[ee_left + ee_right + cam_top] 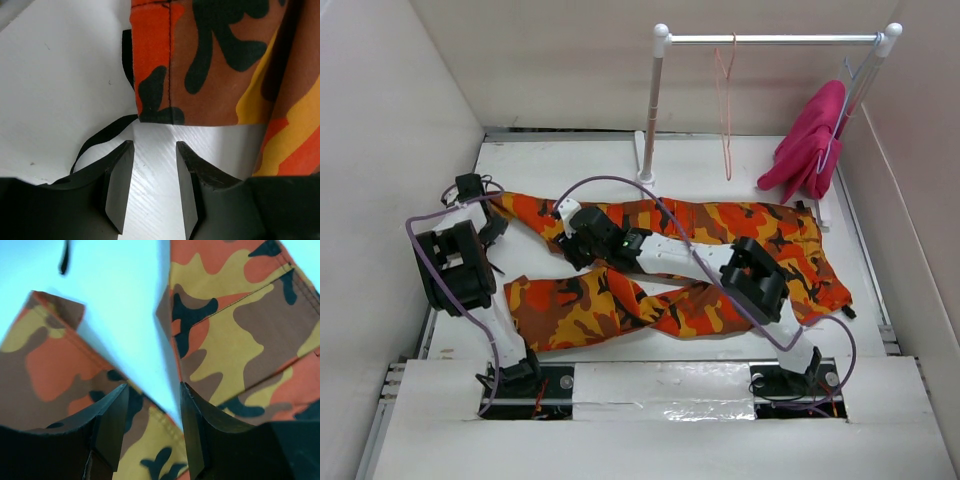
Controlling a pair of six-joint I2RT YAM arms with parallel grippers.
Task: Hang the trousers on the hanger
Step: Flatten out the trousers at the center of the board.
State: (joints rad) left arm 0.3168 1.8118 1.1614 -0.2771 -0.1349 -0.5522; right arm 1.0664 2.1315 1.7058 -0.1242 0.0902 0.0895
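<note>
The trousers (720,225) lie flat across the desk (580,160) centre; the hanger (726,110) hangs from the rail (775,40) at the far edge. The left gripper (155,150), facing a hem, and the right gripper (154,392), over the legs, stand part-open and empty, apparently poised to grasp.

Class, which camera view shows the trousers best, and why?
Top external: the trousers lie spread on the table, with both legs and the waist visible. The left wrist view shows only one hem corner, and the right wrist view only two close-up patches.

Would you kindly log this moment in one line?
trousers: on table | hanger: bare, on rail | left gripper: open, at hem | right gripper: open
</note>
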